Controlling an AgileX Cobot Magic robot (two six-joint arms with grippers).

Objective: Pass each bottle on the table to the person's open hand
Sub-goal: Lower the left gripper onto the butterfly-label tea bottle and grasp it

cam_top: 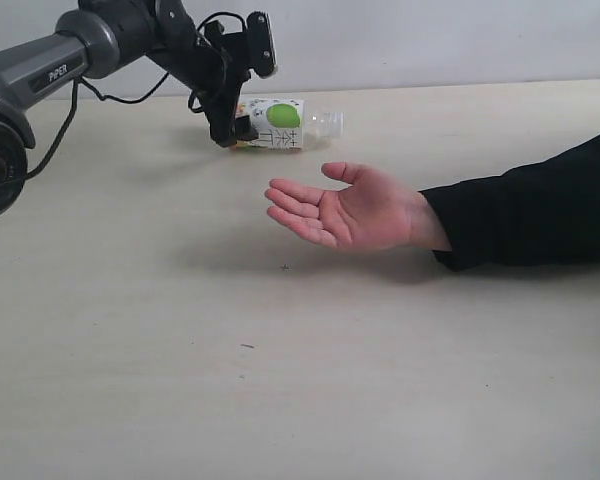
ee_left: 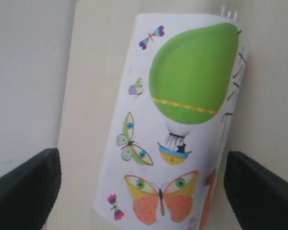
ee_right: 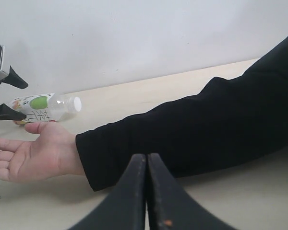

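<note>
One bottle (cam_top: 280,125) lies on its side on the table (cam_top: 280,400) at the back, clear with a white label showing a green hot-air balloon, its white cap toward the right. My left gripper (cam_top: 232,128) is open and straddles the bottle's base end. In the left wrist view the label (ee_left: 182,120) fills the space between the two black fingers (ee_left: 29,187), with a gap on each side. The person's open hand (cam_top: 345,210) rests palm up just in front of the bottle. My right gripper (ee_right: 147,158) is shut and empty, high over the table beside the black sleeve (ee_right: 206,129).
The person's forearm in the black sleeve (cam_top: 530,210) stretches in from the right edge across the table. A pale wall (cam_top: 430,40) runs behind the table's far edge. The left arm (cam_top: 40,70) reaches in from the upper left.
</note>
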